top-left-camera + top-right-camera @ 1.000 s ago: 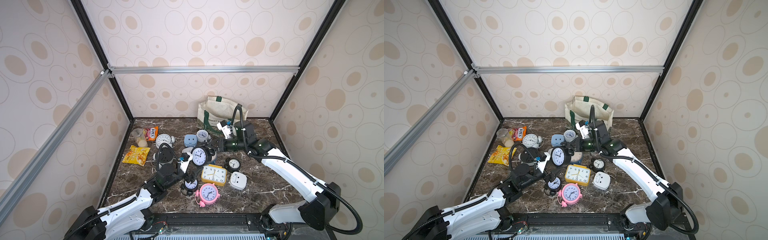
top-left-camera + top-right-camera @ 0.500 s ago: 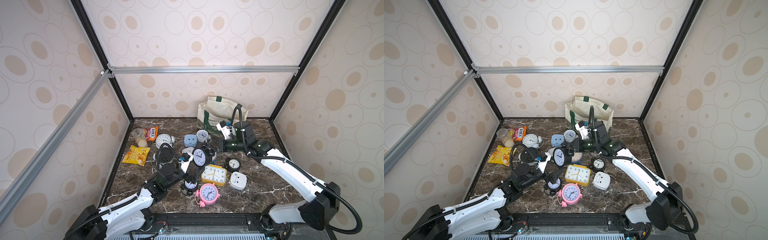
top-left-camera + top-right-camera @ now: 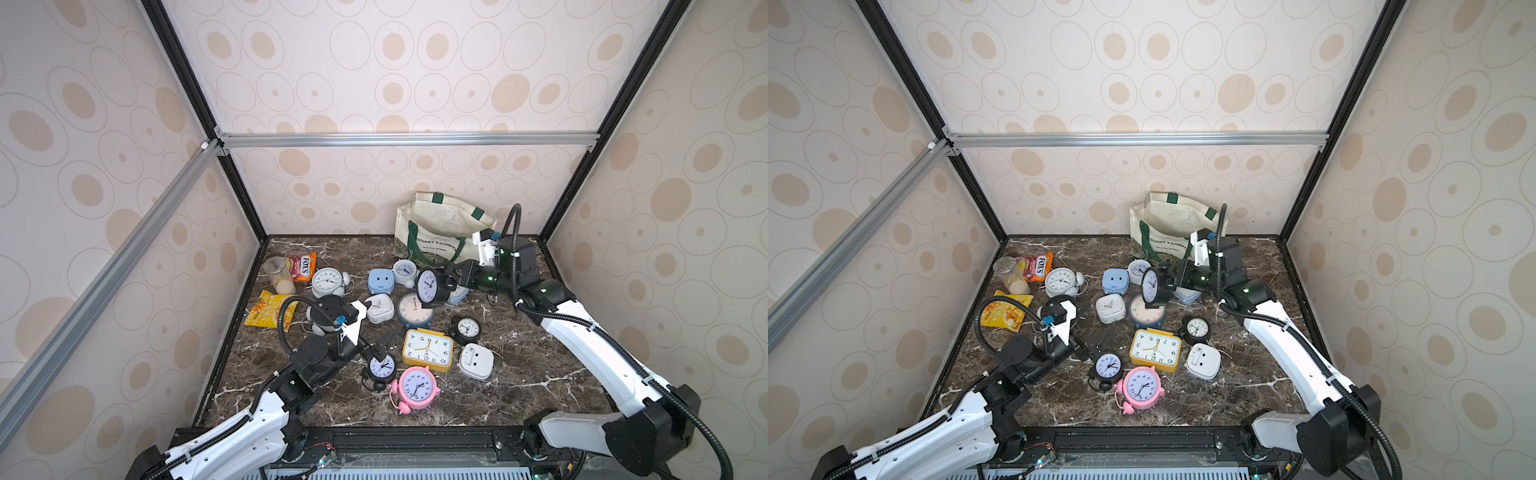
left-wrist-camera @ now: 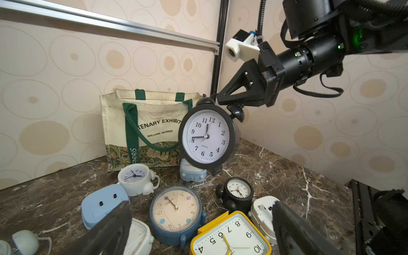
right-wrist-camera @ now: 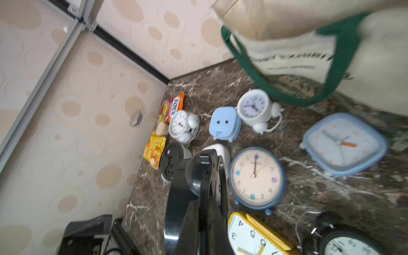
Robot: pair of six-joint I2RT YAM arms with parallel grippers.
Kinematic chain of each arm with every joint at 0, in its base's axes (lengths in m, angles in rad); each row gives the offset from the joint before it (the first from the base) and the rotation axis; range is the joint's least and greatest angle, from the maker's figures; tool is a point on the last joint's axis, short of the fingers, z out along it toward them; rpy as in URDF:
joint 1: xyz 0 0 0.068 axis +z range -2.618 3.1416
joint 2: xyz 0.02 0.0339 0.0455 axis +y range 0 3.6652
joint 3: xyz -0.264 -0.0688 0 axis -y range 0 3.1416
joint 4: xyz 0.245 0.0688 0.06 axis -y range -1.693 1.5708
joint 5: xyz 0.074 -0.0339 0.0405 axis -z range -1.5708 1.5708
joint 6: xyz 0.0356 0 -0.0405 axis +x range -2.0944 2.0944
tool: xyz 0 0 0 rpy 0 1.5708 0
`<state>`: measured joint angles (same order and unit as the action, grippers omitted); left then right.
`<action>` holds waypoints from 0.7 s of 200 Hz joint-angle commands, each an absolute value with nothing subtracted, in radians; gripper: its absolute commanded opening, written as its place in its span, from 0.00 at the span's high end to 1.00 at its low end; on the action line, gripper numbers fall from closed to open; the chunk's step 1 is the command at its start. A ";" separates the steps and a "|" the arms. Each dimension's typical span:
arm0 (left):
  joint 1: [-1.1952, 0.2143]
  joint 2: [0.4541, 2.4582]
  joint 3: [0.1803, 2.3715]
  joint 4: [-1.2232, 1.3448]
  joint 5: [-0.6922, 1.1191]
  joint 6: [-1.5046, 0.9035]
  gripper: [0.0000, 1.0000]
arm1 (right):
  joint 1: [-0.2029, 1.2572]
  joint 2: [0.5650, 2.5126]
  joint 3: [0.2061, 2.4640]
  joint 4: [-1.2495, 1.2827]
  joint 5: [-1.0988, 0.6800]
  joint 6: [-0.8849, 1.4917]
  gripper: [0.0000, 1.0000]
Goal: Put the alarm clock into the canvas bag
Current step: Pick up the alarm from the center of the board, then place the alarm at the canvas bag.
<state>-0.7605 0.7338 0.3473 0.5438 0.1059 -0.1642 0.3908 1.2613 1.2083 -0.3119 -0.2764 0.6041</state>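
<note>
While the right fingers point(image 4: 249, 77) pinch the black alarm clock point(image 4: 207, 136) by its top, clear of the desk point(image 3: 519, 374), near the canvas bag point(image 3: 440, 220), left fingers point(image 4: 110, 229) spread wide, empty.

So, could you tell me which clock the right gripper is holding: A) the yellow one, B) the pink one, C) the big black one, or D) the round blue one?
C: the right gripper is shut on the top of the big black clock, which hangs above the table.

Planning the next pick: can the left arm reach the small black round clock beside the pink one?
Probably yes: the open left gripper hangs beside the small black round clock, with nothing between them.
</note>
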 commanded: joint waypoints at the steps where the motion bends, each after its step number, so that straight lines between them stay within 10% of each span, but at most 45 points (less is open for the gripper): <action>1: -0.768 0.738 0.350 0.554 0.092 -0.144 0.02 | 0.393 1.228 1.260 -0.212 -0.091 0.585 1.00; 140: -0.783 0.744 0.373 0.551 0.197 -0.191 0.02 | 0.498 1.881 1.819 0.145 0.493 0.010 1.00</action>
<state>-0.7681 0.7589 0.3473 0.5381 0.1646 -0.1787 0.4747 1.7935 1.7157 0.0483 0.3954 0.1928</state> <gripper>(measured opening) 0.984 0.076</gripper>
